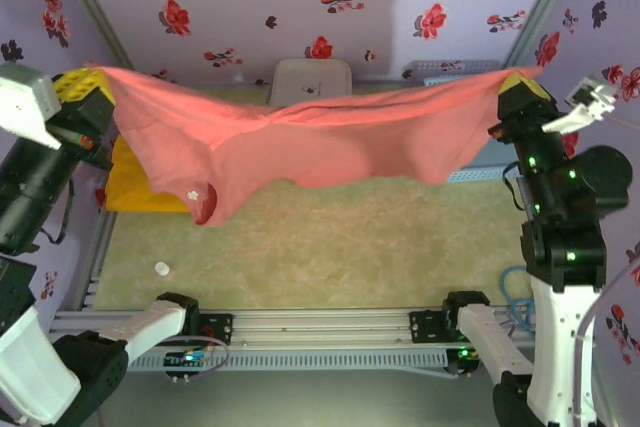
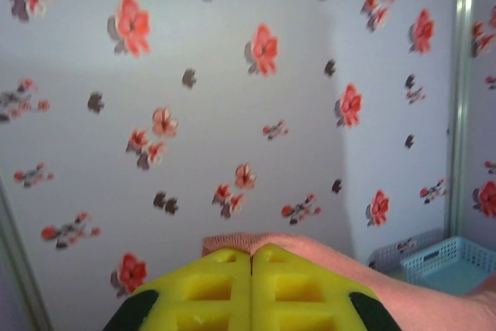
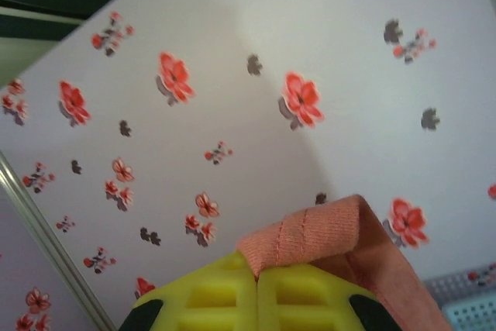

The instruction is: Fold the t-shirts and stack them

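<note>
Left tool: raised at the left side of the cell. The jaws are pressed together on one end of the pink shirt.
Left tool, wrist view: the yellow fingers meet with no gap. Pink cloth emerges just behind the tips and runs off to the right.
Right tool: raised at the right side, at about the same height. The jaws are clamped on the opposite end of the pink shirt.
Right tool, wrist view: the fingers are closed flat against each other. A stitched hem of the pink shirt is folded over the tips.
Pink shirt: held in the air and stretched between both tools. It sags in the middle and is clear of the counter. One fold hangs lowest at the left.
Red patch: located at the tip of that lowest fold. Whether it is a separate cloth cannot be determined.
Yellow shirt: lies flat on the counter at the left edge, partly under the pink shirt.
White box: at the far centre of the counter, behind the pink shirt.
Blue basket: at the far right, against the wall.
</note>
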Robot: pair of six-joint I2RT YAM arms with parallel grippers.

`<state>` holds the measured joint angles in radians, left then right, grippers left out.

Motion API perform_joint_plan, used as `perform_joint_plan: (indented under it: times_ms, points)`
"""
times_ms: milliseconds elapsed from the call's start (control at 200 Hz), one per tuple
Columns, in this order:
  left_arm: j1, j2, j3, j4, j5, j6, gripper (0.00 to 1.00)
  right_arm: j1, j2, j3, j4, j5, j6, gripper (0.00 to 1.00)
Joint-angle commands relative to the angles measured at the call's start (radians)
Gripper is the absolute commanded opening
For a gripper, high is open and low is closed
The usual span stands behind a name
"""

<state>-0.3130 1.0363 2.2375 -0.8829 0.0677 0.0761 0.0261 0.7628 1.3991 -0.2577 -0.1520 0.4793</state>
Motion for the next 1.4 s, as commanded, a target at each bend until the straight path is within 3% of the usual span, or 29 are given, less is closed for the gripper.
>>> perform_joint_plan:
  times_ms: [0, 145, 250, 490, 600, 725, 860, 1060, 1200, 1295, 1395]
  points:
    - [0.008, -0.013, 0.021, 0.114, 0.068, 0.031, 0.00, 0.005, -0.045, 0.036, 0.039, 0.045, -0.048, 0.00]
    - [0.009, -0.003, 0.099, 0.118, 0.054, -0.003, 0.00, 0.005, -0.067, 0.103, -0.050, 0.056, -0.029, 0.00]
    - [0.009, -0.025, 0.063, 0.170, 0.037, -0.029, 0.00, 0.005, -0.061, 0.146, -0.113, 0.036, 0.024, 0.00]
    - [0.008, 0.008, -0.064, 0.224, -0.157, -0.003, 0.00, 0.005, 0.002, 0.107, -0.203, 0.076, 0.086, 0.00]
    - [0.009, 0.026, -0.194, 0.253, -0.219, -0.028, 0.00, 0.005, 0.061, 0.046, -0.221, 0.072, 0.134, 0.00]
    - [0.010, 0.004, -0.462, 0.340, -0.250, -0.099, 0.00, 0.005, 0.130, -0.048, -0.205, 0.049, 0.181, 0.00]
    - [0.038, 0.025, -0.694, 0.389, -0.258, -0.178, 0.00, 0.004, 0.250, -0.150, -0.181, 0.023, 0.182, 0.00]
    - [0.107, 0.119, -0.937, 0.527, -0.231, -0.244, 0.00, 0.004, 0.512, -0.287, 0.040, -0.111, 0.236, 0.00]
    - [0.138, 0.294, -0.921, 0.549, -0.181, -0.259, 0.00, 0.002, 0.752, -0.225, 0.104, -0.155, 0.203, 0.00]
    - [0.149, 0.438, -0.837, 0.523, -0.178, -0.244, 0.00, 0.001, 0.907, -0.117, 0.096, -0.219, 0.180, 0.00]
    - [0.155, 0.561, -0.735, 0.502, -0.169, -0.242, 0.00, 0.001, 1.008, -0.040, 0.087, -0.206, 0.157, 0.00]
